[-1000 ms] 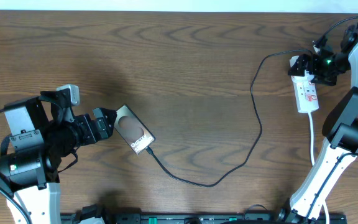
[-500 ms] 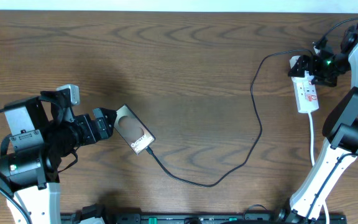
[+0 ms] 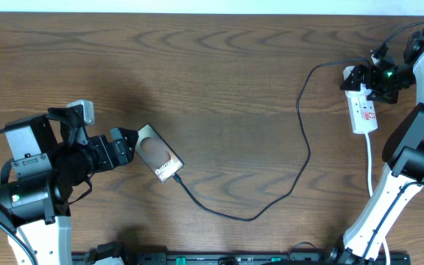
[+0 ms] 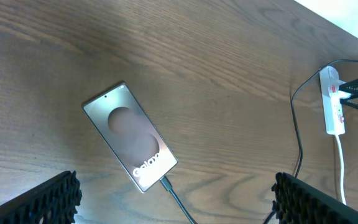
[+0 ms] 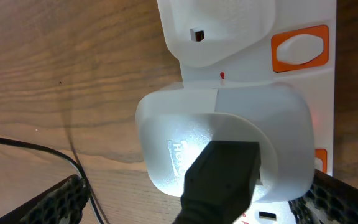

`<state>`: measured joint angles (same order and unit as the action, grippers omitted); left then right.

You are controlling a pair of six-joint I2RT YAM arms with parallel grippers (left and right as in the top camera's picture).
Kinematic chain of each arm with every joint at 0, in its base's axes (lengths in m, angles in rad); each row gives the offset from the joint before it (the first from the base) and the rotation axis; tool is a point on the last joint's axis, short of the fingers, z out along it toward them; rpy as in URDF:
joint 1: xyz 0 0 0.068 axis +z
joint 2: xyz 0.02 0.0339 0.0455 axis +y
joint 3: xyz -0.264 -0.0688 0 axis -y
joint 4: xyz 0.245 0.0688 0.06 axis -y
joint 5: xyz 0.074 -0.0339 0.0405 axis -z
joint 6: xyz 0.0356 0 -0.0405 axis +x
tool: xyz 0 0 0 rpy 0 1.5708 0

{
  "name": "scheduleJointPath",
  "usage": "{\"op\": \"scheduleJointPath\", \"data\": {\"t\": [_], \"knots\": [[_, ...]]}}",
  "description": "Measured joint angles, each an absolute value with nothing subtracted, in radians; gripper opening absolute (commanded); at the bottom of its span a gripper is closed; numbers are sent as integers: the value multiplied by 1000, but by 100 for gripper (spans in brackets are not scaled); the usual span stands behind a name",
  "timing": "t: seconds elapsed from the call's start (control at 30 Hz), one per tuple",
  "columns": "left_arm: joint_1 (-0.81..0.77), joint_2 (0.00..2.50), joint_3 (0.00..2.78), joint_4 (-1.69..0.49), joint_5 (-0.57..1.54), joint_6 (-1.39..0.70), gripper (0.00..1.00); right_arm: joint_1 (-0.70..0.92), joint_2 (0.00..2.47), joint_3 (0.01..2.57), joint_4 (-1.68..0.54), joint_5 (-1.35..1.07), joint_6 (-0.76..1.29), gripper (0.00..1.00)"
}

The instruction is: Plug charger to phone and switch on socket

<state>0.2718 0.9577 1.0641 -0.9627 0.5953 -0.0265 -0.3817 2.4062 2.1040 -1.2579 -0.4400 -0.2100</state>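
The phone (image 3: 159,154) lies face up on the wooden table, "Galaxy" end toward the front right. The charger (image 3: 307,147) is a thin black cable whose tip (image 4: 166,183) sits in the phone's (image 4: 129,135) lower end. It loops across the table to a white adapter (image 5: 222,140) on the socket (image 3: 364,109). My left gripper (image 3: 126,146) stands open just left of the phone, holding nothing. My right gripper (image 3: 372,78) hangs open over the socket's far end, its fingers either side of the adapter. An orange switch (image 5: 299,48) shows beside the adapter.
The socket's white cord (image 3: 369,158) runs toward the front beside the right arm's base (image 3: 377,213). The cable's slack bulges toward the front edge (image 3: 250,218). The table's far edge meets a white wall (image 3: 197,6).
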Motion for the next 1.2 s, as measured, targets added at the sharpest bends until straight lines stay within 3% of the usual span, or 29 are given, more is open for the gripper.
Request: {"op": "scheduleJointPath", "data": {"t": [0.57, 0.97, 1.2], "knots": [[272, 958, 1064, -962, 595, -27, 98, -396, 2383, 2141, -1361, -380, -104, 99], [272, 958, 1064, -963, 595, -27, 98, -403, 1942, 2167, -1459, -227, -6, 99], [272, 958, 1064, -963, 595, -27, 98, -381, 1808, 2177, -1508, -219, -3, 99]]}}
